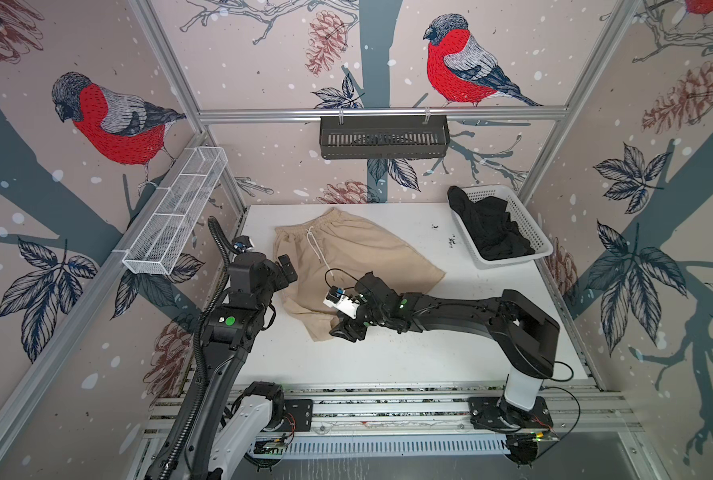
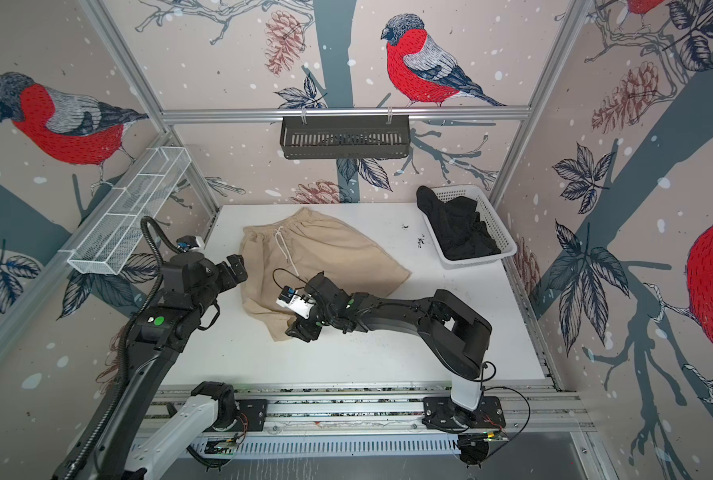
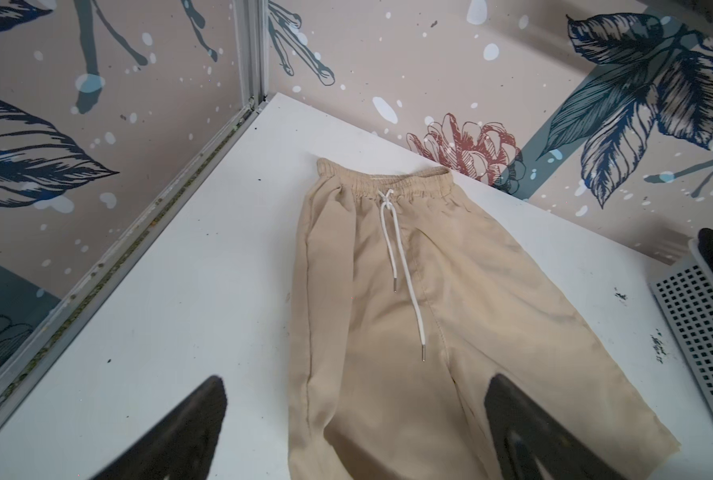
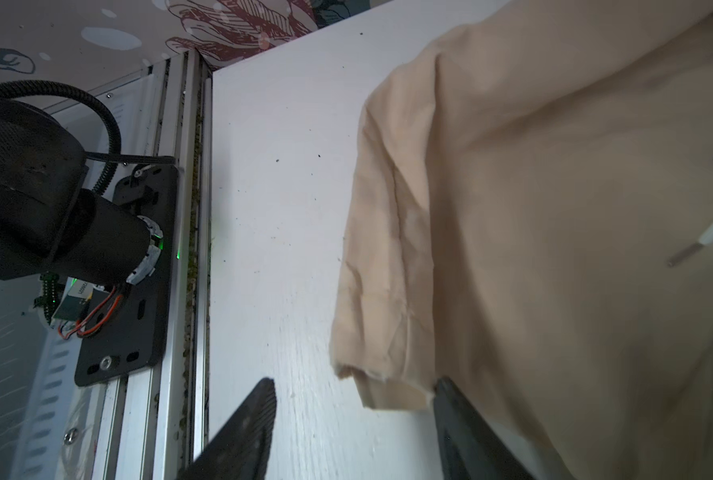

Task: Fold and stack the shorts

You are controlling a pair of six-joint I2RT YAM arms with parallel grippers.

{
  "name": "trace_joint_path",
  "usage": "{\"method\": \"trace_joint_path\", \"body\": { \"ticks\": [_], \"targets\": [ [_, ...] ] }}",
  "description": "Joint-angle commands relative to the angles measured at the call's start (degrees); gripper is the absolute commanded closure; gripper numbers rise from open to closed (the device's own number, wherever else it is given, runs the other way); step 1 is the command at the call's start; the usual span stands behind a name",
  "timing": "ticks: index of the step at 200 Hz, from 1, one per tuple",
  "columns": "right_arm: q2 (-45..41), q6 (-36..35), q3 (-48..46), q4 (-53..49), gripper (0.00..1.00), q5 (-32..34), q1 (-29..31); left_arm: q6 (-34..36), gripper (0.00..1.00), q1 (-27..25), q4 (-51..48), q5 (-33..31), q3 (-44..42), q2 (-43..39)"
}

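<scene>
At table (image 1: 388, 357) centre, beige shorts (image 1: 346, 257) spread flat, waistband toward back wall; left gripper (image 3: 356, 380) spread wide over one leg; right gripper (image 4: 354, 381) parted astride near hem corner; black shorts (image 1: 487, 228) heaped in basket (image 1: 516, 258).

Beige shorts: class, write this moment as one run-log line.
beige shorts: spread, unfolded | left claw: open | right claw: open at leg hem | black shorts: in basket

Black arms (image 1: 450, 311) with green stickers (image 1: 230, 321), white base links (image 1: 521, 388), corrugated black cable (image 1: 199, 357).
</scene>
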Motion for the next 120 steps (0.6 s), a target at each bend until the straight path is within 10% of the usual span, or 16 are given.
{"method": "trace_joint_path", "body": {
  "ticks": [1,55,96,120],
  "targets": [
    [3.22,-4.31,3.71,2.36,0.43,-7.07,2.83,1.91,0.03,1.73,-2.07,0.96,0.25,-1.07],
    [16.42,-13.96,21.62,-16.94,0.36,-19.71,9.16,4.57,0.03,6.21,-1.06,6.55,1.83,1.16],
    [3.53,3.56,6.84,3.05,0.29,-23.19,1.04,3.39,0.03,6.26,2.61,12.79,-0.61,2.60],
    [-4.99,3.06,-2.01,2.53,0.28,-7.61,-1.15,3.86,0.03,6.21,5.48,23.46,-3.27,3.39]
  ]
}}
